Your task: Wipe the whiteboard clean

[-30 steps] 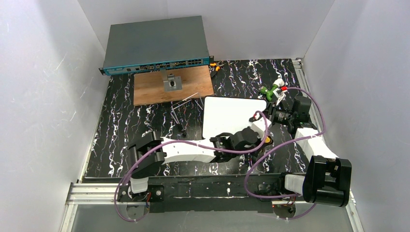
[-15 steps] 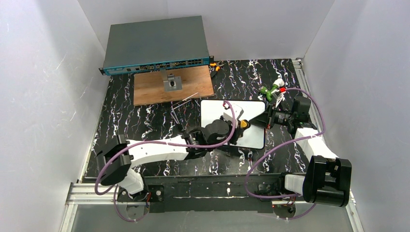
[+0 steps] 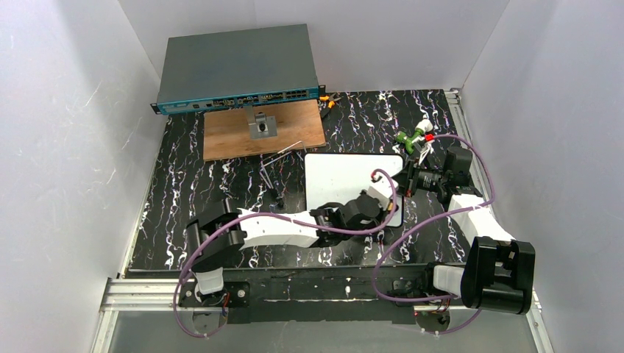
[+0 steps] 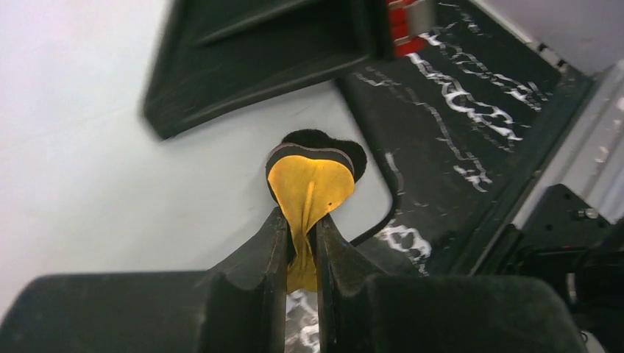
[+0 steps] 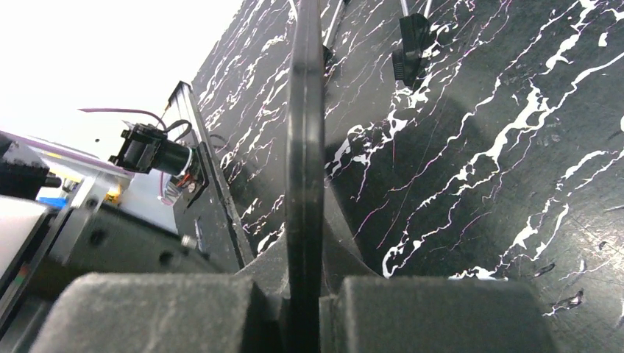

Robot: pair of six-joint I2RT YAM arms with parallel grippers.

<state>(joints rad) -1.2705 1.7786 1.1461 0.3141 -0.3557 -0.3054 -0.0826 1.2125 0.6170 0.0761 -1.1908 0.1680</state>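
Observation:
The whiteboard point(image 3: 340, 179) is held up above mid-table, white with a thin black rim; no green marks show on its visible part. My left gripper point(image 3: 388, 204) is over its near right part, shut on a yellow eraser pad point(image 4: 309, 184) with a dark underside that rests on the white surface point(image 4: 96, 147) near the rounded corner. My left gripper point(image 4: 300, 226) pinches the pad's fold. My right gripper point(image 3: 409, 180) is shut on the board's right edge; in the right wrist view the black rim point(image 5: 305, 132) stands edge-on between my right gripper point(image 5: 305, 254) fingers.
A grey network switch point(image 3: 239, 70) stands at the back. A brown wooden panel point(image 3: 294, 132) with a metal fixture lies before it. A wire stand point(image 3: 283, 163) is left of the board. A green, white and red object point(image 3: 413, 136) lies at the right. White walls enclose the table.
My left gripper swept with the pad from the board's right side to its middle, then back to the near right part. My right gripper kept its hold on the edge.

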